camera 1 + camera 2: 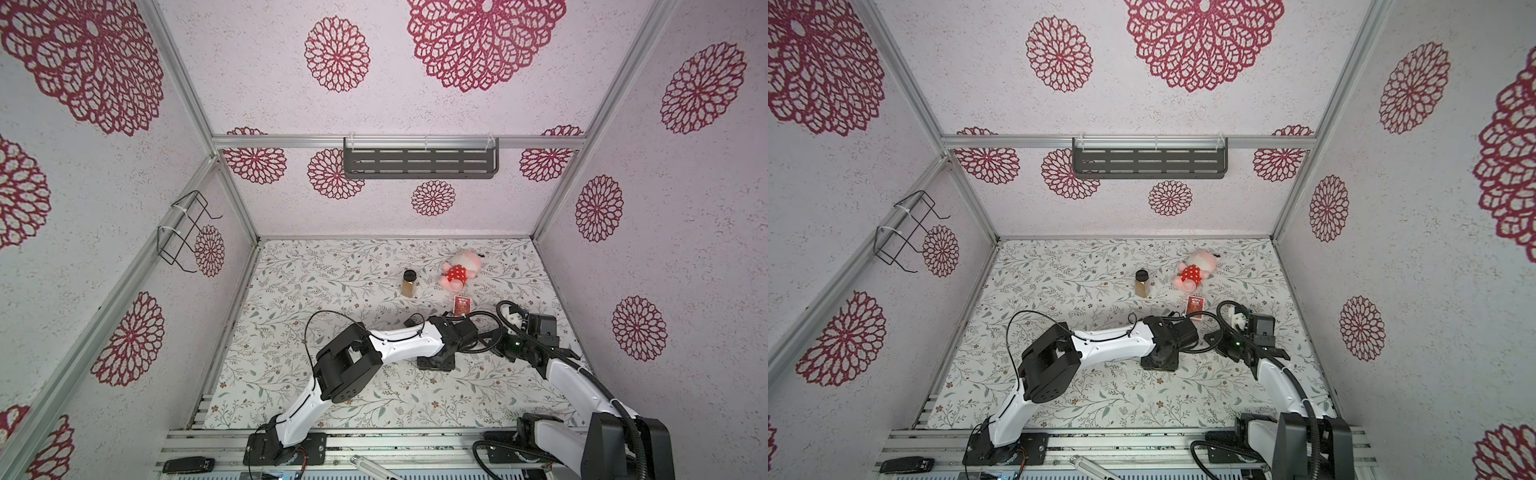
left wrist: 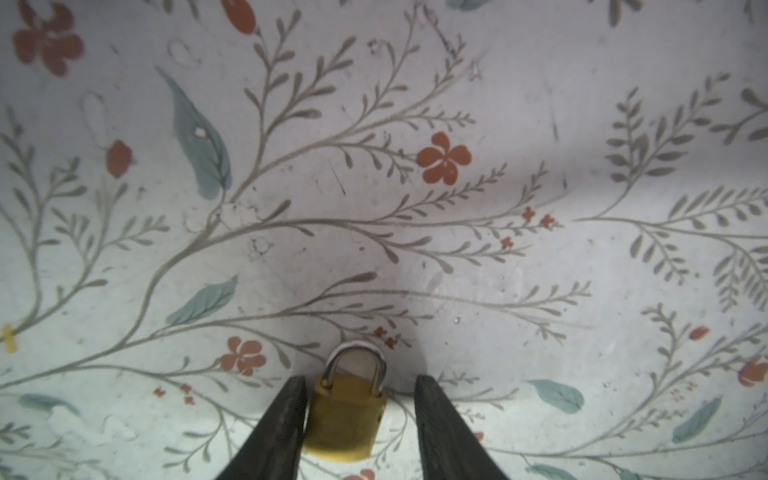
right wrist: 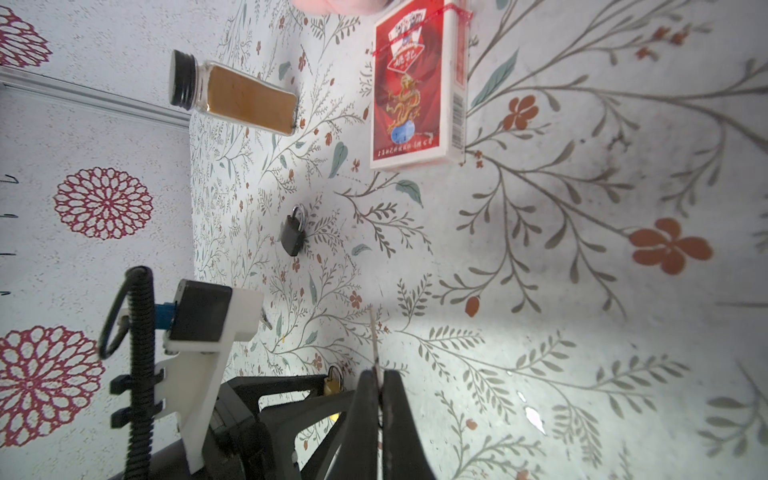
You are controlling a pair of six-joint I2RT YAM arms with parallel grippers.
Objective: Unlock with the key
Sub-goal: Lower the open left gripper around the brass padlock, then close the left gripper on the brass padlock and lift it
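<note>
Padlock-grasp step, both arms meeting right of the table's centre. Brass padlock [image 2: 347, 415] is lying flat on the floral table [image 2: 498, 249], shackle pointing away from the wrist. The left gripper [image 2: 360, 386] is straddling it w/ fingers [image 2: 291, 419] partly spread: one is touching the body's side, the other is standing clear w/ a visible gap, so nothing is clamped yet. Right gripper [image 3: 380, 378] is pinching the key [image 3: 375, 336], fingers fully together, w/ the thin blade sticking out past the tips, seen edge-on. Doing this step well (a judgement): the left fingers should be squeezing the body squarely across its two sides, not the shackle, & turning the keyhole end toward the right arm. The key should be coming in slowly along the keyway's axis, since so thin a blade could be twisting in the pinch. Views: only the left wrist cam is showing the finger-to-lock gap. Only the right wrist cam is showing the key, plus a second, dark padlock [image 3: 293, 235] lying well apart, nearer a spice bottle [image 3: 245, 97] & a red card box [image 3: 415, 83]. Both top views are giving the arms' layout & a pink plush toy [image 1: 459, 270], but the left arm [image 1: 407, 338] is hiding lock & key there. The keyhole isn't showing in any view.
</note>
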